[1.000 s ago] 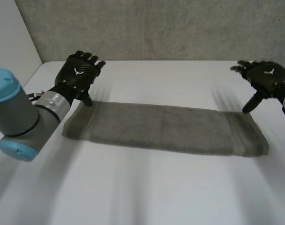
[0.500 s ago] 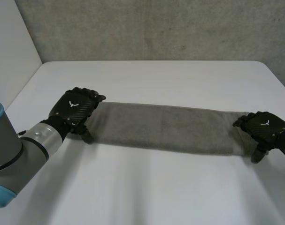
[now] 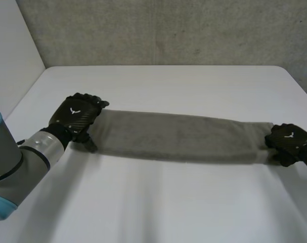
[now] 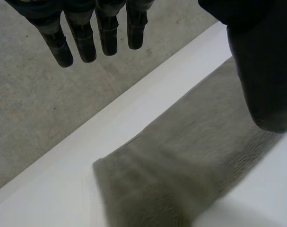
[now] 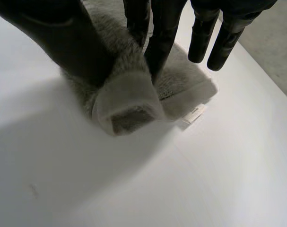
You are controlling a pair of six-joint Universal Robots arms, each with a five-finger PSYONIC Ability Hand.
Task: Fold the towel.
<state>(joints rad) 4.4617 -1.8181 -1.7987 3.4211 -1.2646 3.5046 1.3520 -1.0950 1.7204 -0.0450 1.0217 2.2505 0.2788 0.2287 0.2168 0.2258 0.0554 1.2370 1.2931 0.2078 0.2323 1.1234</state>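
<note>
White table under a grey concrete wall (image 3: pixel 168 30): that was where your two hands had just come down. A second before, both hovered beyond the towel's far long edge; by this moment each sat at one short end.

Your right hand (image 3: pixel 290 143), near the table's right edge, had closed. Its wrist view showed the end of the towel (image 3: pixel 178 135) pinched between the thumb (image 5: pixel 63 42) and two fingers (image 5: pixel 162 42), with the other fingers straight and clear of the cloth. A small label (image 5: pixel 195 112) stuck out at the towel's corner just beside that grip.

Your left hand (image 3: pixel 77 117), toward the table's left edge, had settled over the other short end. There the fingers hung straight and spread from the thumb, with the cloth below them, so you had no pinch on that side yet.

Between the hands, the grey towel lay flat as a long, already narrowed strip across the middle of the table (image 3: pixel 168 202), parallel to its far edge. It looked straighter than half a second earlier.

To my reading, the reach was over and the grasp half made. You likely needed the left hand closed before carrying one end over to the other.
</note>
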